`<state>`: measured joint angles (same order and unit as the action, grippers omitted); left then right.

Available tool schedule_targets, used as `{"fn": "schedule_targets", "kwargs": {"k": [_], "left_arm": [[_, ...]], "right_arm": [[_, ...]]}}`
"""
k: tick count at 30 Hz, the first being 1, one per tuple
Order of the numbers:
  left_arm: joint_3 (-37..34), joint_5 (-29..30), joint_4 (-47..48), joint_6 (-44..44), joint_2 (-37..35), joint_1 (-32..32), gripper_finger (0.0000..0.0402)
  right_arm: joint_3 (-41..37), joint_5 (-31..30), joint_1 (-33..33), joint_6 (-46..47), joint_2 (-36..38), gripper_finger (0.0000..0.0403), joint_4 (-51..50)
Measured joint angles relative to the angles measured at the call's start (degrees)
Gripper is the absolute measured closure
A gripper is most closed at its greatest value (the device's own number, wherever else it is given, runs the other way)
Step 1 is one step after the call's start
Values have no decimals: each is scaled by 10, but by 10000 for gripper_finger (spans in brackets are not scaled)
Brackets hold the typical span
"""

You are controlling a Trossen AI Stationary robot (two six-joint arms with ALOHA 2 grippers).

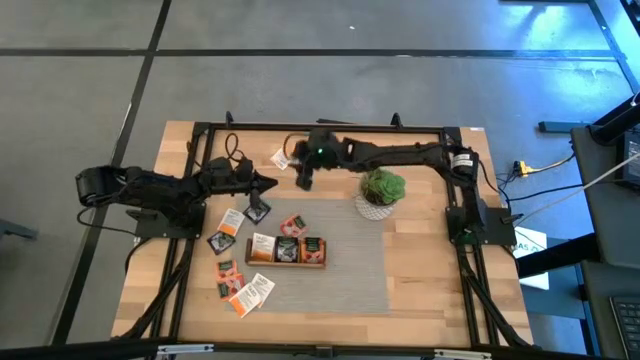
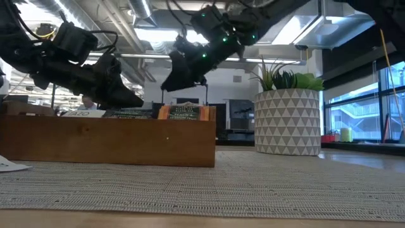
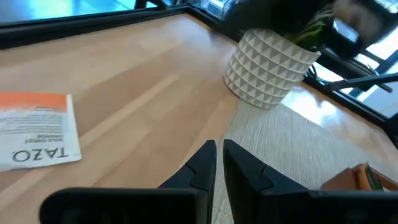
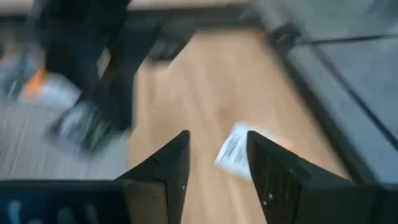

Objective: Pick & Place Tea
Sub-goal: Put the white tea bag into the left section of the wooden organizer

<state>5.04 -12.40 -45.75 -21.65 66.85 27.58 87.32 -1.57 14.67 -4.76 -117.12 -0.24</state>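
Jaws first: the left gripper (image 3: 219, 163) has its two dark fingers almost pressed together, with just a thin gap and nothing between them. It hangs over the wooden surface (image 1: 430, 270), with a dark sachet just beside its tip in the high view. The right gripper (image 4: 214, 163) has its jaws spread apart and empty. It hangs over the far part of the surface, and a small white-and-orange tea sachet (image 4: 239, 149) lies on the wood below its fingers. That wrist picture is very blurry, so the print on the sachet cannot be read.

Nearest in the high view, small flat square paper tea sachets (image 1: 240, 285) lie loose on the surface, some white-and-orange, some red-orange, some dark. Just past them sits the long wooden tray (image 1: 286, 262) on a grey woven mat (image 1: 350, 270), with sachets standing in its compartments. In the low view the tray's wall hides most of them.

Farther back stands a green plant in a white patterned pot (image 1: 381, 192). Its top is cut off and blurred in the left wrist view.
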Motion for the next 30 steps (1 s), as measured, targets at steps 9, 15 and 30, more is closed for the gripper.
{"fn": "schedule_targets", "kwargs": {"k": [9, 15, 30], "left_arm": [[0, -27, 11, -1, 0, 27, 375], [22, -14, 56, 7, 0, 64, 373], [292, 144, 460, 134, 116, 85, 374]], "right_arm": [[-16, 48, 20, 12, -10, 244, 34], [-16, 63, 15, 8, -11, 244, 3], [-15, 92, -9, -16, -11, 244, -24]]}}
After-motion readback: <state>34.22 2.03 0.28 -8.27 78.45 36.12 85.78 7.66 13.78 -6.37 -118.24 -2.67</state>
